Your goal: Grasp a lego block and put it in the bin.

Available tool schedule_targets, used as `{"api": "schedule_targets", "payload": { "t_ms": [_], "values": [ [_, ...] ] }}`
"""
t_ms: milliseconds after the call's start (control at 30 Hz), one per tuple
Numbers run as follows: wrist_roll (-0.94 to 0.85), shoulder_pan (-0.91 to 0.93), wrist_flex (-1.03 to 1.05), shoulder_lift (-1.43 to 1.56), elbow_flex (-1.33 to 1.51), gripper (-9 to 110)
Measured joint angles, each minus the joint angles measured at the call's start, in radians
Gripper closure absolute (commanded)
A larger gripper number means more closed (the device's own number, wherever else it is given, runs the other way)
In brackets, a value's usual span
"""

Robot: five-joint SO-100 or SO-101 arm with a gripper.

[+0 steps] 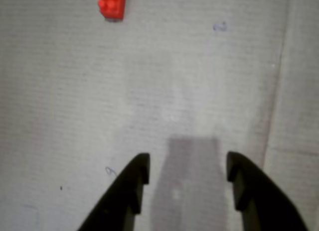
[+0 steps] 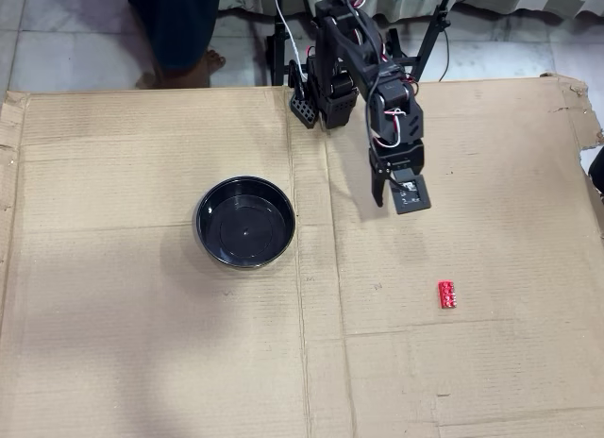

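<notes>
Hovering with jaws part open and empty, the gripper (image 1: 188,178) sits well apart from the lego block (image 2: 447,294); bin (image 2: 245,222) empty.

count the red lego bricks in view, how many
1. The red lego brick lies on the cardboard, right of the black bowl in the overhead view; none shows inside the bowl.

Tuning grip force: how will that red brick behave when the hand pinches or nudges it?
The brick looks like rigid moulded plastic, so it should not flex. It is tiny beside the bowl, so probably very light and may skid on the cardboard if nudged. It lies flat and boxy, so unlikely to roll. Smooth sides might slip in the open hand.
</notes>
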Motion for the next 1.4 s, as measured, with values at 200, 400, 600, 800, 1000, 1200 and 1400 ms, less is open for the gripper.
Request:
{"api": "schedule_targets", "payload": {
  "t_ms": [200, 400, 600, 800, 1000, 1200, 1400],
  "values": [
    [0.0, -0.038, 0.0, -0.141, -0.124, 83],
    [0.0, -0.052, 0.0, -0.291, -0.265, 83],
    [0.0, -0.051, -0.005, -0.434, -0.42, 83],
    [0.0, -0.057, -0.002, -0.578, -0.557, 83],
    [0.0, -0.057, -0.002, -0.687, -0.676, 83],
    [0.0, -0.074, -0.002, -0.782, -0.788, 83],
    [0.0, -0.095, -0.002, -0.885, -0.896, 83]
  ]
}}
